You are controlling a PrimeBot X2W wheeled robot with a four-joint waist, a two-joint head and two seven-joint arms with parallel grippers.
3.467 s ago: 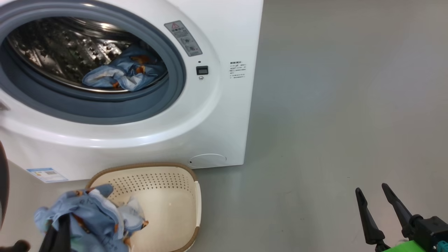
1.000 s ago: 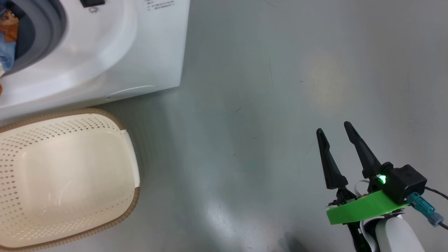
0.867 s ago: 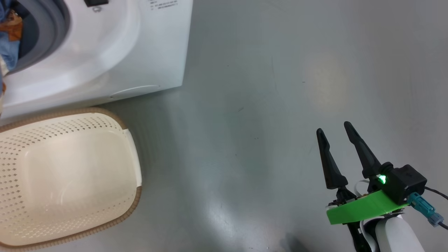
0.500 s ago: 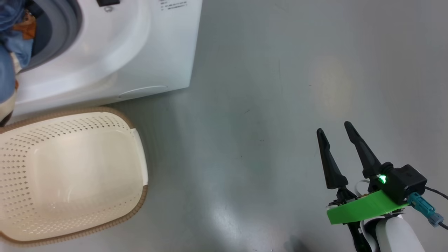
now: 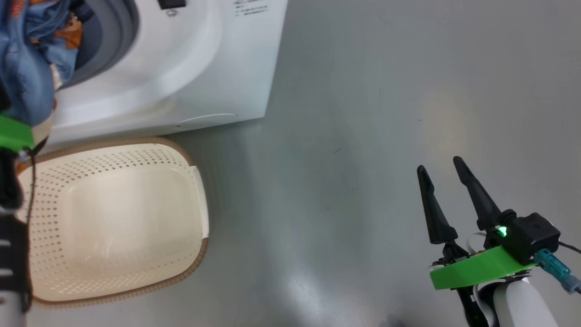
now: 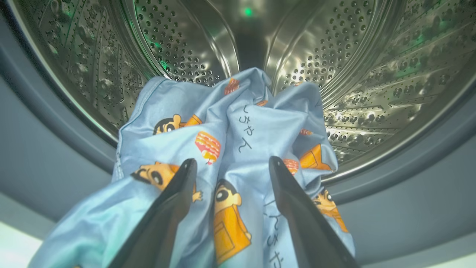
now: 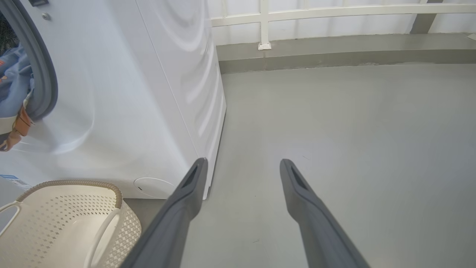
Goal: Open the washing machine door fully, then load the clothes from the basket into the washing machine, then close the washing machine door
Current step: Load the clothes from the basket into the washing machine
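Observation:
The light blue clothes [image 6: 238,126] with orange cartoon figures lie heaped in the mouth of the washing machine's steel drum [image 6: 353,74], spilling out over the grey gasket [image 6: 44,156]. My left gripper [image 6: 232,160] is open just above them, one finger on each side of a fold, gripping nothing. In the head view the clothes [image 5: 27,68] hang at the washing machine [image 5: 190,68] opening. The cream basket [image 5: 113,142] stands on the floor in front, with nothing in it. My right gripper [image 5: 438,163] is open over bare floor, far to the right. The washing machine door is out of view.
The grey floor spreads to the right of the machine. A low ledge and a white railing [image 7: 264,22] run along the far wall. The basket [image 7: 74,183] sits close against the machine's front [image 7: 130,93]. My left arm's green mount [image 5: 13,134] shows at the left edge.
The head camera has swung, shifting machine and basket rightward and bringing the clothes and my left arm into view. Clothes held over the basket earlier now rest in the drum mouth.

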